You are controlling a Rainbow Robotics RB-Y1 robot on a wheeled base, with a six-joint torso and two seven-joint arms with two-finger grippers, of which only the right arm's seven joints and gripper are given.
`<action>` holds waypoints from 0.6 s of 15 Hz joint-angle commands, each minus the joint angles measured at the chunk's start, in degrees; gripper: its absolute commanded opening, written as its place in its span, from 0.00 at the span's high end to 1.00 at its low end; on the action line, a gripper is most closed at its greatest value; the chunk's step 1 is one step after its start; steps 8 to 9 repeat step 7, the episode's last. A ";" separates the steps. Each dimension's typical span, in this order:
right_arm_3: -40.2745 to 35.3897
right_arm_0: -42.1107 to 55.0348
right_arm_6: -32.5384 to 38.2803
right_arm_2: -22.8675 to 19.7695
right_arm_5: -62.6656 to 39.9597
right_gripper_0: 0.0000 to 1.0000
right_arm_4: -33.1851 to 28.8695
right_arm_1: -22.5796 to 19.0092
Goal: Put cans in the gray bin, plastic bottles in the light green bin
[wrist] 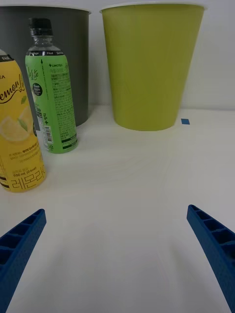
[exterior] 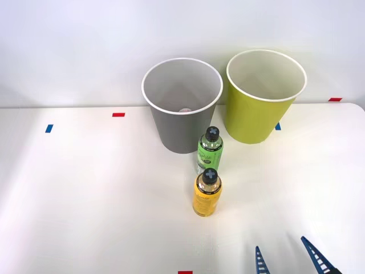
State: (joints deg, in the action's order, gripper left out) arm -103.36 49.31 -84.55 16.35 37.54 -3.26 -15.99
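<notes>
While the right claw (exterior: 287, 258) sits spread and empty at lower right of the front view, the tall yellow-orange black-capped plastic bottle (exterior: 207, 194) stands upright on the white worktop (exterior: 85, 188), up-left of it, nearest target. Yellow-green bin (exterior: 263, 97) upper right.

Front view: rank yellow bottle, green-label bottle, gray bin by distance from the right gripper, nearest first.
From the right gripper, open at the table's near edge:
1. Yellow bottle, nearest, ahead and to its left.
2. Green-label bottle, right behind the yellow one.
3. Gray bin, farthest, at the back, beside the light green bin.
</notes>
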 commanded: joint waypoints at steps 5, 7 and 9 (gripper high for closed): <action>0.00 0.00 0.00 0.00 -0.01 0.00 0.00 0.00; 0.00 0.00 0.00 0.00 -0.01 0.00 0.00 0.00; 0.00 0.00 0.00 0.00 -0.01 0.00 0.00 0.00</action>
